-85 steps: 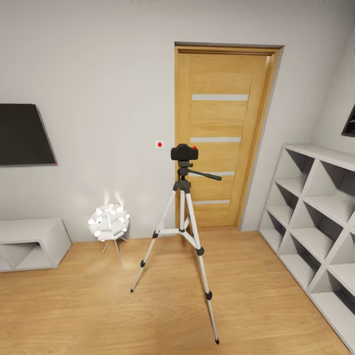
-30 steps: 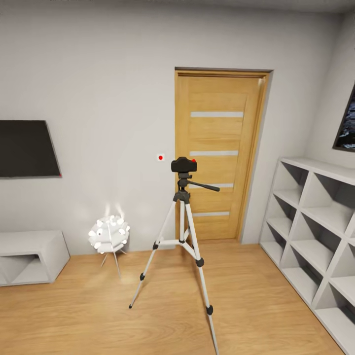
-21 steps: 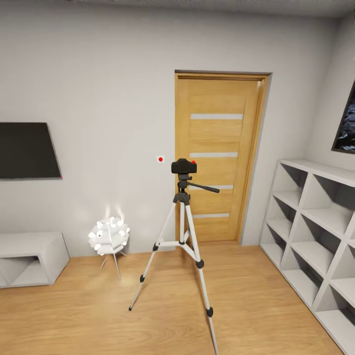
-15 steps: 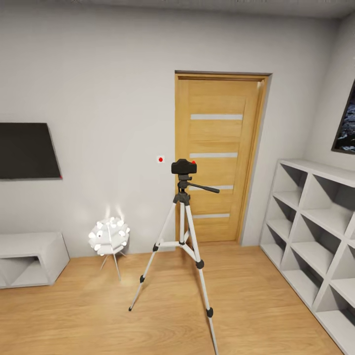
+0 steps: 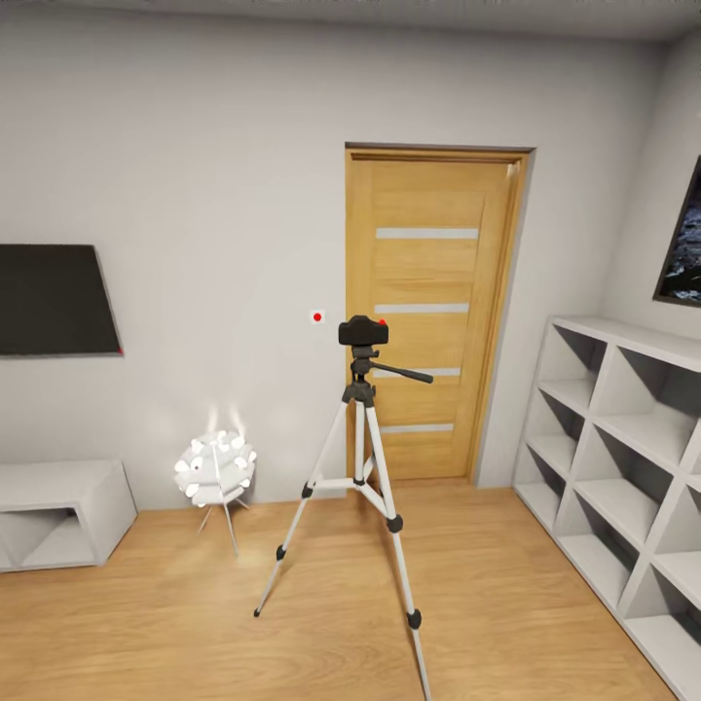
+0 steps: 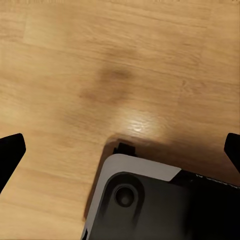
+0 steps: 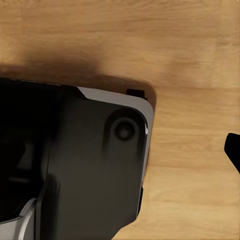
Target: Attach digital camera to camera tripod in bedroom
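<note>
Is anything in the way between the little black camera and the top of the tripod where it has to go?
No, nothing visible is. The digital camera already sits right on the head of the camera tripod, with no gap showing between them. The white lamp stands off to one side on the floor, well apart from the tripod legs.

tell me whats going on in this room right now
Nothing is being handled at the moment. The digital camera already sits on top of the camera tripod, which stands on the wood floor in front of the wooden door. Both arms hang down with their wrist cameras facing the floor over the robot's base. The left pincer is spread open and holds nothing.
</note>
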